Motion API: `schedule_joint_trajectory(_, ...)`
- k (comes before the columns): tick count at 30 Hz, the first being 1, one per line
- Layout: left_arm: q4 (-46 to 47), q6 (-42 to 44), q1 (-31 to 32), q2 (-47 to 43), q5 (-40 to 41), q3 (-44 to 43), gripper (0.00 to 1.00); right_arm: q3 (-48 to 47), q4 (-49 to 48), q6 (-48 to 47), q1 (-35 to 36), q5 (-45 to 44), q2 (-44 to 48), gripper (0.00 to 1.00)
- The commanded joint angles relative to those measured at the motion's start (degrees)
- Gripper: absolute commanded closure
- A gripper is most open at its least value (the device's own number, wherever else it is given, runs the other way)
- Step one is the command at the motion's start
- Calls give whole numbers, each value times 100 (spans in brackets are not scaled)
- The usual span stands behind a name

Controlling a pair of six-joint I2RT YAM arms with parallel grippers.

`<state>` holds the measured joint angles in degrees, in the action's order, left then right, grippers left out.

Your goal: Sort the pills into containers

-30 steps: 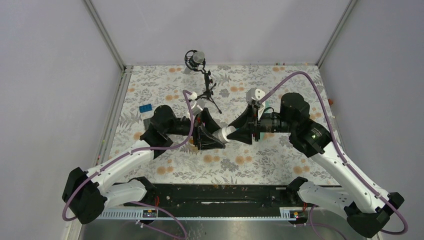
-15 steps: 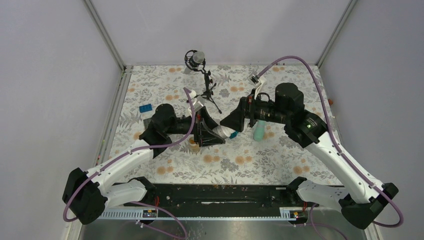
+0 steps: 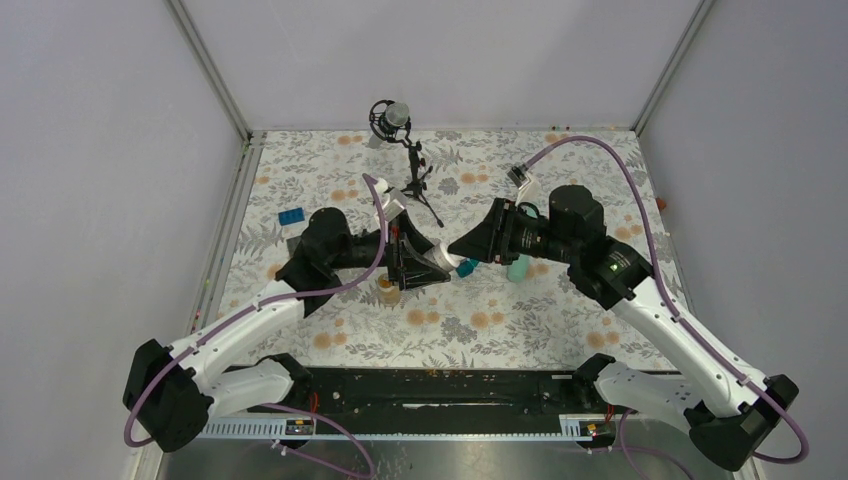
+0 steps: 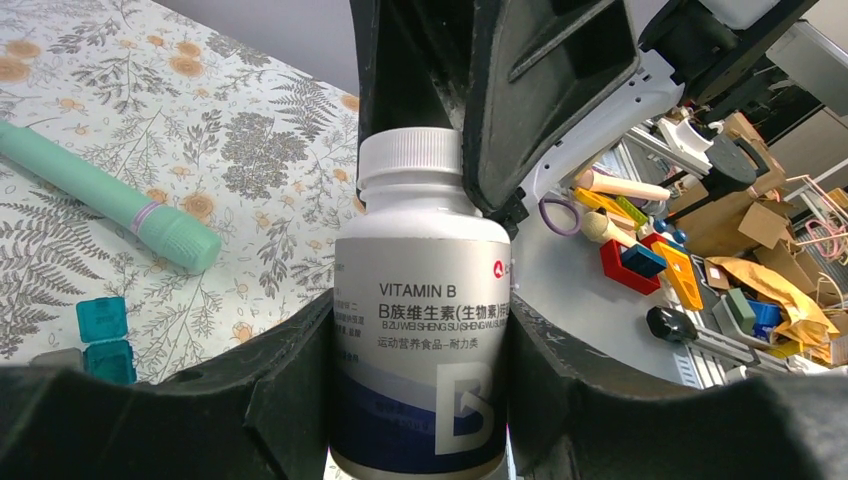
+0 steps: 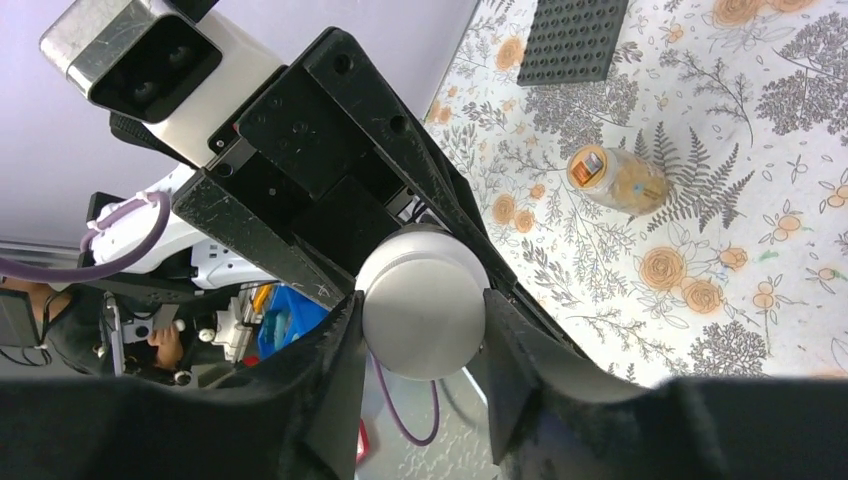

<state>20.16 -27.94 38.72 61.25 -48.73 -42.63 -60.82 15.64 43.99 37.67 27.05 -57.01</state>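
Your left gripper (image 4: 420,375) clamping white plastic Vitamin B bottle (image 4: 420,290) by body; right gripper (image 5: 420,325) pinching its white ribbed screw cap (image 4: 410,160). Watch: bottle lying level, so twisting risking slip, spill. Orange pills (image 5: 632,186) sitting in small clear glass jar (image 5: 612,180) on orange-flowered tablecloth (image 3: 330,180), print likely camouflaging strays; long mint-green round tube (image 4: 100,195), teal cube box (image 4: 102,320) waiting nearby. Grey walls (image 3: 430,60) enclosing; microphone tripod (image 3: 405,165) standing behind.

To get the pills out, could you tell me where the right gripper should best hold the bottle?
By the white cap, coming end-on: the left gripper clamps the body of the bottle, so only the ribbed cap sticks out.
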Motion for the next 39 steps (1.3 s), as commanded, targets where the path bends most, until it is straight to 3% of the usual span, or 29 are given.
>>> schedule_joint_trajectory(1, 244, 75, -14, -168, 108, -116, 100, 3, -579, 147, -24, 174, 215, 73)
schedule_joint_trajectory(6, 283, 18, -18, -219, -254, -102, 100, -37, -804, -1747, -36, 789, 487, 83)
schedule_joint_trajectory(10, 746, -329, -16, -88, -690, -123, 100, 138, -1019, -3226, -45, 2005, 802, 84)
schedule_joint_trajectory(13, 846, -405, -16, -73, -761, -117, 100, -117, -522, -3798, -65, 1969, 773, 84)
schedule_joint_trajectory(23, 824, -251, -5, -261, -1307, -35, 100, -313, -537, -3904, -93, 1229, 920, 84)
schedule_joint_trajectory(33, 963, -479, -5, -259, -1392, -108, 100, -109, -622, -4792, -93, 2370, 972, 84)
schedule_joint_trajectory(39, 925, -471, -6, -274, -1385, -127, 100, -302, -286, -5186, -94, 2352, 785, 85)
